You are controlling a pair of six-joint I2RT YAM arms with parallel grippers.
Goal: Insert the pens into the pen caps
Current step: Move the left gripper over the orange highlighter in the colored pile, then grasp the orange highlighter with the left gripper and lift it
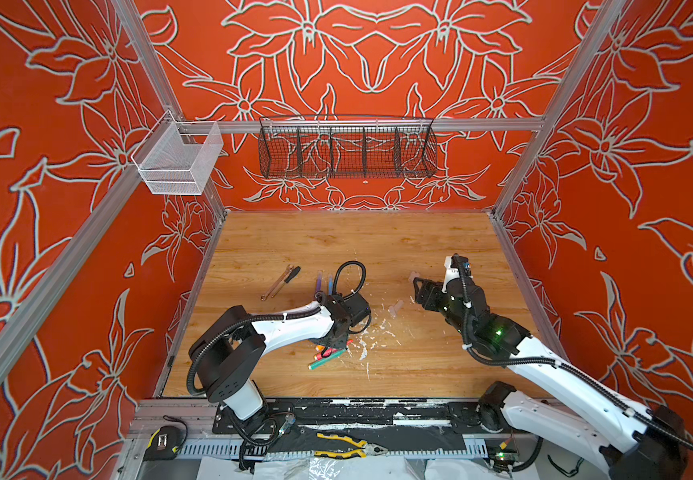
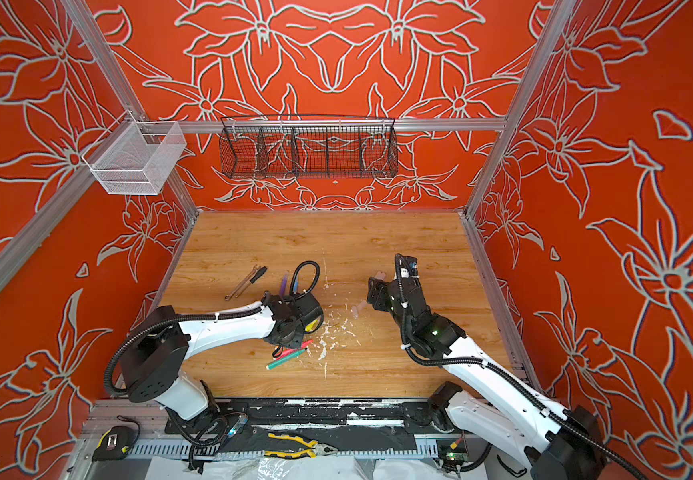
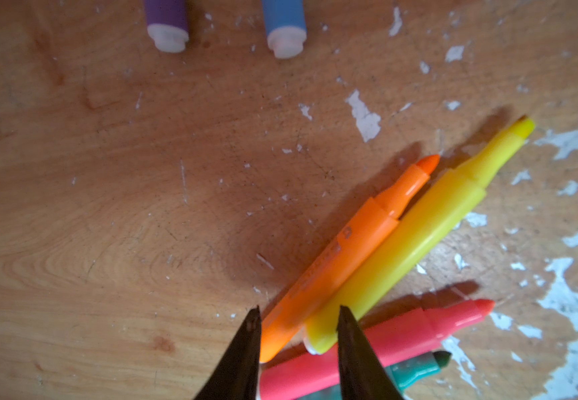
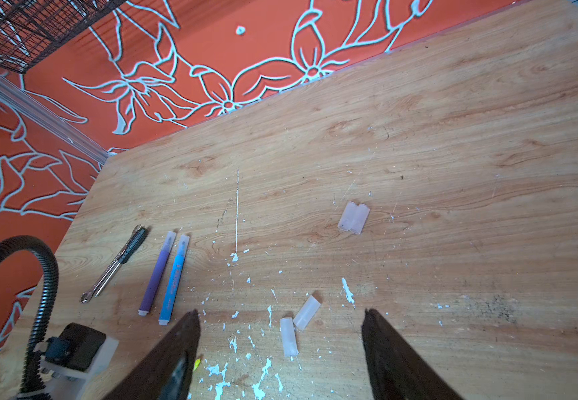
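Observation:
Four pens lie bunched in the left wrist view: orange [image 3: 346,249], yellow [image 3: 429,221], pink-red [image 3: 401,332] and green [image 3: 415,370]. My left gripper [image 3: 299,311] stands over them, narrowly open, with the rear ends of the orange and yellow pens between its fingers. The purple pen [image 4: 157,277] and blue pen [image 4: 175,280] lie side by side farther back. My right gripper [image 4: 280,311] hangs wide open above two clear pen caps [image 4: 288,336] [image 4: 306,311]. Another pair of caps [image 4: 353,217] lies touching beyond. In both top views the caps [image 1: 395,308] [image 2: 359,309] sit beside the right gripper [image 1: 415,291].
A wrench and a dark-handled tool [image 1: 280,282] lie left of the purple pen. White flecks [image 1: 363,340] dot the wooden table [image 1: 378,241]. A black wire basket [image 1: 346,149] and a white mesh basket [image 1: 178,162] hang on the walls. Yellow pliers [image 1: 351,445] rest in front.

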